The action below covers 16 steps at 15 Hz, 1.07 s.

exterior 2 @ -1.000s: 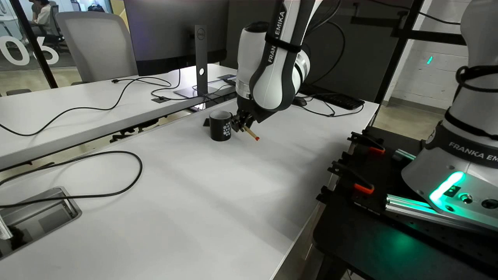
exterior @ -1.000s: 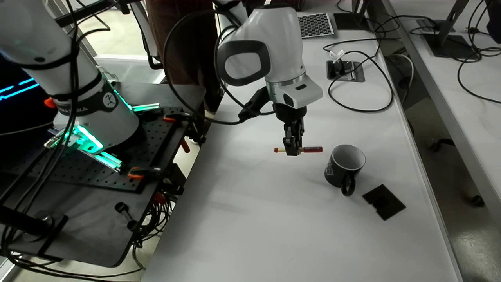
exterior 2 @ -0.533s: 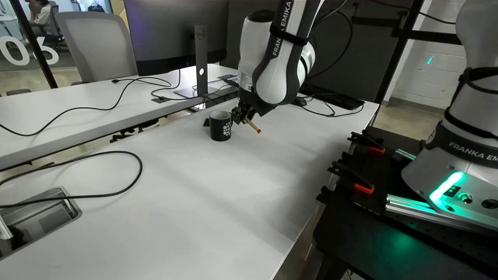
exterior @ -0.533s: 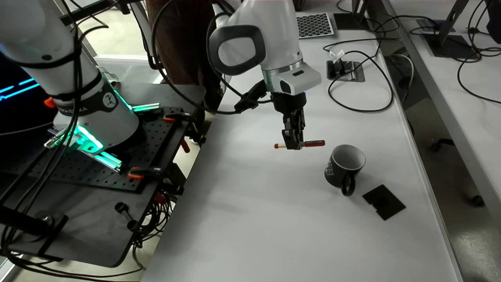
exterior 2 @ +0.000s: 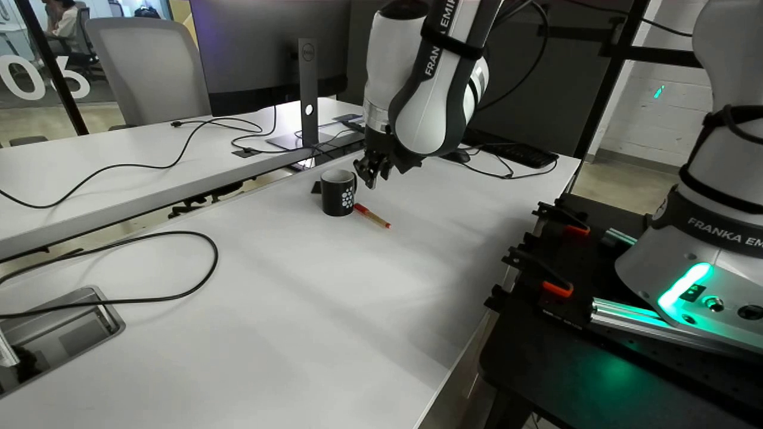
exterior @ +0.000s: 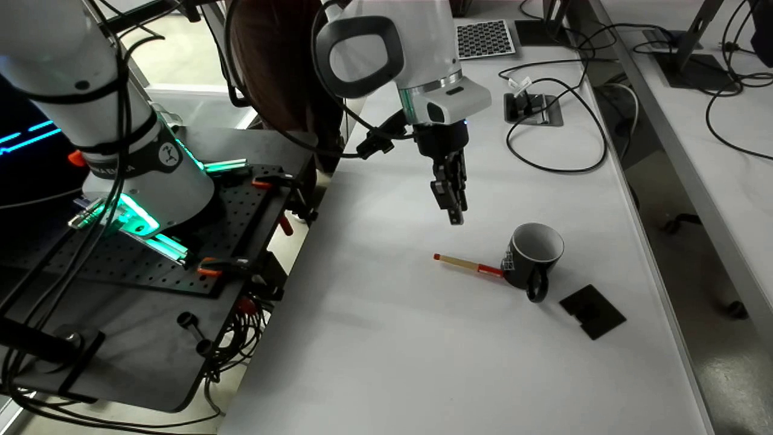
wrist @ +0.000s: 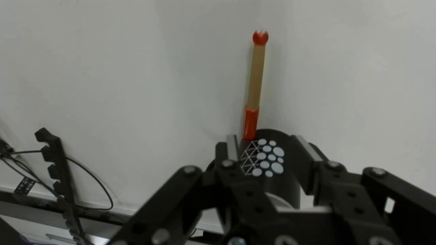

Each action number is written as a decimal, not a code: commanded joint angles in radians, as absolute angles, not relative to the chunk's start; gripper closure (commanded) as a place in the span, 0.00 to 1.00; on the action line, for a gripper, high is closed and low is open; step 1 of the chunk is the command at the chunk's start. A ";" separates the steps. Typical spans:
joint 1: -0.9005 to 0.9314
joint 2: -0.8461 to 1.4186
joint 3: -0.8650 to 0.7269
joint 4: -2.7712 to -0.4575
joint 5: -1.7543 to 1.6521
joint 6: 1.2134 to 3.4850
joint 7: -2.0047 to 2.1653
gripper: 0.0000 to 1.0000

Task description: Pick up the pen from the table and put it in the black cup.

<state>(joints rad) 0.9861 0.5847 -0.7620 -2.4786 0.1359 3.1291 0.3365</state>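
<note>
In an exterior view the arm (exterior: 423, 57) is pointing its gripper (exterior: 460, 213) downward above the table (exterior: 374, 338), in an exterior view the pen (exterior 2: 374, 216) is lying on it beside the black cup (exterior 2: 336, 196), and in the wrist view the fingers (wrist: 303, 165) are standing apart, the cup appearing between them.

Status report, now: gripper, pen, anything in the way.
Gripper open, holding nothing, above the table. Pen lying on the table, outside the black cup. Cup upright by the pen's longer red end, might crowd a grasp there.
</note>
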 commanded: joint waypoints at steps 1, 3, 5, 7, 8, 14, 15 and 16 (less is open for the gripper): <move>0.813 0.553 -0.588 -2.432 0.108 3.001 0.267 0.24; 0.716 0.569 -0.484 -2.399 0.091 2.946 0.255 0.09; 0.590 0.569 -0.370 -2.374 0.074 2.931 0.234 0.00; 0.500 0.583 -0.292 -2.350 0.057 2.922 0.229 0.28; 0.459 0.588 -0.260 -2.340 0.047 2.918 0.226 0.26; 0.328 0.592 -0.155 -2.304 0.012 2.875 0.228 0.00; 0.340 0.584 -0.170 -2.333 0.004 2.914 0.251 0.00; 0.331 0.585 -0.161 -2.327 0.003 2.905 0.250 0.00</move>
<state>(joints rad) 0.3478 0.5858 -0.1733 -2.3286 0.0309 2.9068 0.2301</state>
